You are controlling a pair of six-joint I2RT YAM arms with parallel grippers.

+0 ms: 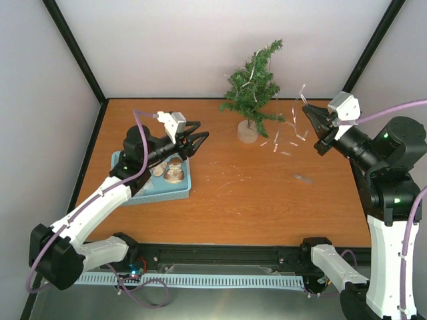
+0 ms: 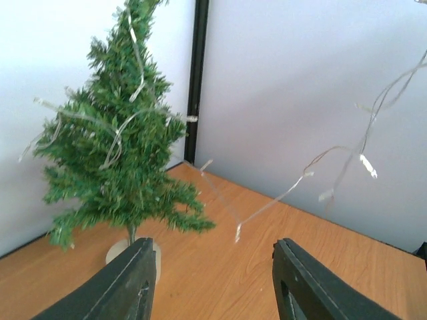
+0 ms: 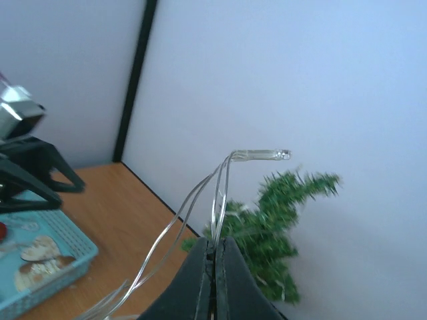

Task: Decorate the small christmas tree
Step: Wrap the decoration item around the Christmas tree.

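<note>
Two grippers share the work. The right gripper (image 1: 305,108) is pinched fully closed on a thin, clear light string (image 1: 288,132), a looped end standing up out of its fingertips. It holds the string high, beside the tree and to its right, probably so the slack hangs clear of the tabletop (image 1: 267,200) and can be led around the branches.

From there the string sags in loops to the small christmas tree (image 1: 255,87), which stands on its pale round base at the back of the tabletop, near the middle. Several turns already lie across its needles.

The left gripper (image 1: 203,135) hovers with its jaws parted and nothing between them. It points at the tree from above a blue tray (image 1: 153,197) of ornaments (image 1: 172,173), seemingly ready to take the strand.
</note>
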